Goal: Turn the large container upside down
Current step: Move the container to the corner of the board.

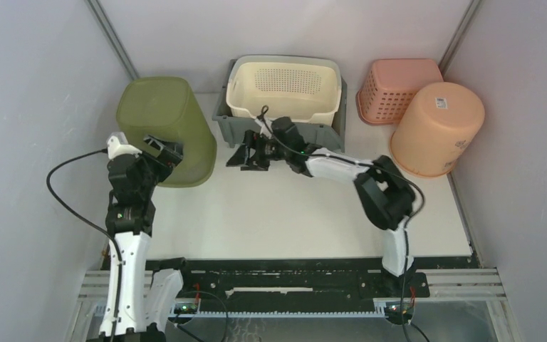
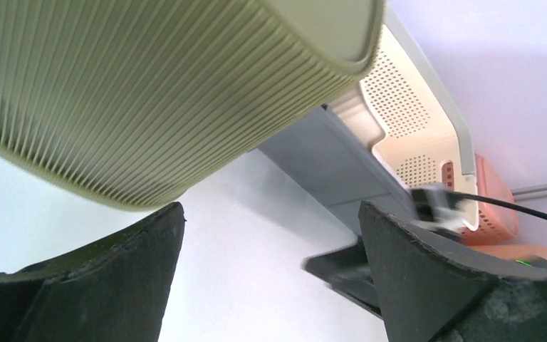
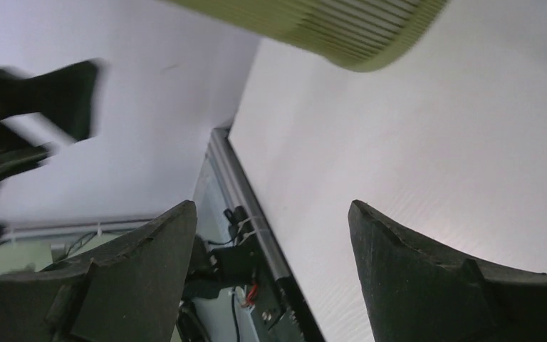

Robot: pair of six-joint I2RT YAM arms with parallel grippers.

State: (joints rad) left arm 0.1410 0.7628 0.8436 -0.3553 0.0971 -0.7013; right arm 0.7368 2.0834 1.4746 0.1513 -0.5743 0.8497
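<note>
**Green bin stands base-up at far left**

The green bin point(image 1: 158, 117) sits mouth-down at the far left of the table point(image 1: 292, 214). The left gripper point(image 1: 168, 152) hangs just beside its near rim, jaws wide and empty. To the right, the right gripper point(image 1: 249, 155) is also spread wide and empty, in front of the grey tub point(image 1: 322, 132).

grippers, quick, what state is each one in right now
Left gripper: open, holding nothing; the green bin is close by but not gripped.
Right gripper: open, holding nothing.
</note>
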